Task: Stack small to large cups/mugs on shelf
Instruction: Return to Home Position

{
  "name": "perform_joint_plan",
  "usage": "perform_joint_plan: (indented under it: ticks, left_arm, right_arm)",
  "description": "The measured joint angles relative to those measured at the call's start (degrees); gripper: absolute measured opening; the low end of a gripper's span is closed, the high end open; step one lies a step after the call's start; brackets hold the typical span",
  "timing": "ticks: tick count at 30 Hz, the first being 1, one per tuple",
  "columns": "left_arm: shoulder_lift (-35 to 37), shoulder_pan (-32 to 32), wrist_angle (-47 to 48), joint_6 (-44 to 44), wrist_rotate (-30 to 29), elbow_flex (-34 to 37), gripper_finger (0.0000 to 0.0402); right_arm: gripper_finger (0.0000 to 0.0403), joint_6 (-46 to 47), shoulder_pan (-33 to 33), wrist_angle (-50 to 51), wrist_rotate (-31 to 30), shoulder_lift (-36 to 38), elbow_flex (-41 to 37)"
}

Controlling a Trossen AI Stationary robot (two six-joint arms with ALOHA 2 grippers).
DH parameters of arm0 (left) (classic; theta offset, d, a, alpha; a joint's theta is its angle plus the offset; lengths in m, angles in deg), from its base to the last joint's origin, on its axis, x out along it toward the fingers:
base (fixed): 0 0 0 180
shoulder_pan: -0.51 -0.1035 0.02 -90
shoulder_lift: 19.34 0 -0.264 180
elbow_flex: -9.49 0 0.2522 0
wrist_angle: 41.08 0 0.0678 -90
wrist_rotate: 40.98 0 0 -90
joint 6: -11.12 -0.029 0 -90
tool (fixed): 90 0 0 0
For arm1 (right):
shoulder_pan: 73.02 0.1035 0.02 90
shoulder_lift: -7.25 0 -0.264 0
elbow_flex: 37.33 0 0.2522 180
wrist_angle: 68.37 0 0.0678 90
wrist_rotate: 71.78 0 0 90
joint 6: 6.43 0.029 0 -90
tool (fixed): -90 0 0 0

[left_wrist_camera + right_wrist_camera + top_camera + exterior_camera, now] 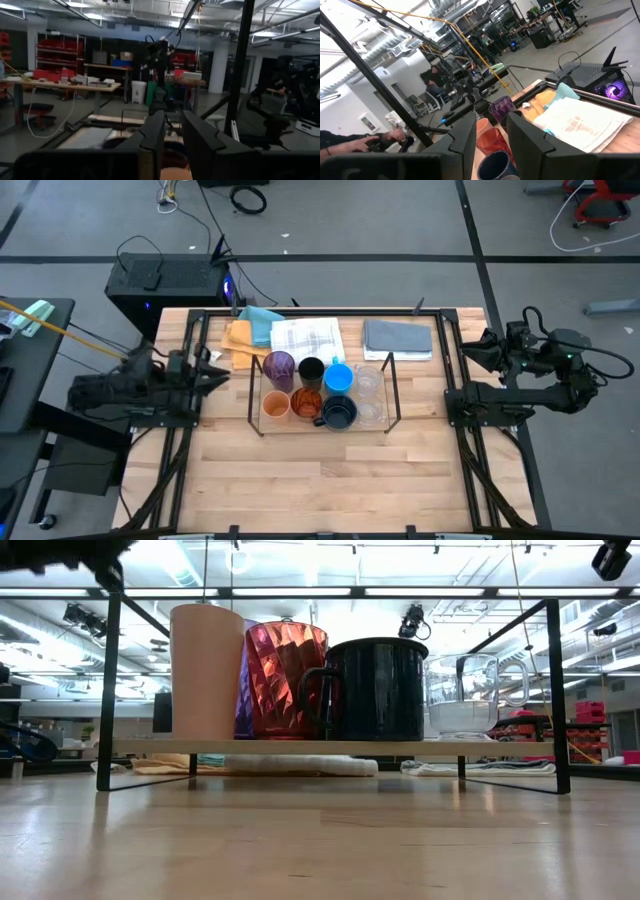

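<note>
Seen from above, the shelf (pixel 257 392) is carrying the cups in two rows: the purple cup (pixel 279 366), black cup (pixel 311 369), bright blue cup (pixel 338 377) and clear glass (pixel 368 380) along its far edge, and the orange cup (pixel 276 405), orange glass (pixel 307 404) and navy mug (pixel 339 413) along its near edge. The left gripper (pixel 218 376) is hanging just off the shelf's left end, and the right gripper (pixel 472 350) is sitting well off its right end. At table height, the near row is standing upright on the shelf board. In the left wrist view the fingers are showing a narrow gap with nothing between them. In the right wrist view they are parted and empty too, facing the shelf. The stacking looks not yet begun; once it is done, homing well probably means drawing each arm up and outward from the shelf, so that no finger clips its thin rods or nudges a cup. The left arm, being nearer, likely needs more care.
</note>
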Motion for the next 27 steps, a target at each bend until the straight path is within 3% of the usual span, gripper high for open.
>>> perform_joint_plan:
  ticks: [12, 27]
  left_arm:
    - [2.3, 0.3, -7.5, 0.2, 2.3, 12.4, 0.007]
    - [2.4, -0.2, -7.9, -1.1, 3.6, 16.5, 0.0078]
  right_arm:
    - [0.0117, 0.0, 0.0, 0.0, 0.0, 0.0, 0.0]
    - [0.0116, 0.0, 0.0, 0.0, 0.0, 0.0, 0.0]
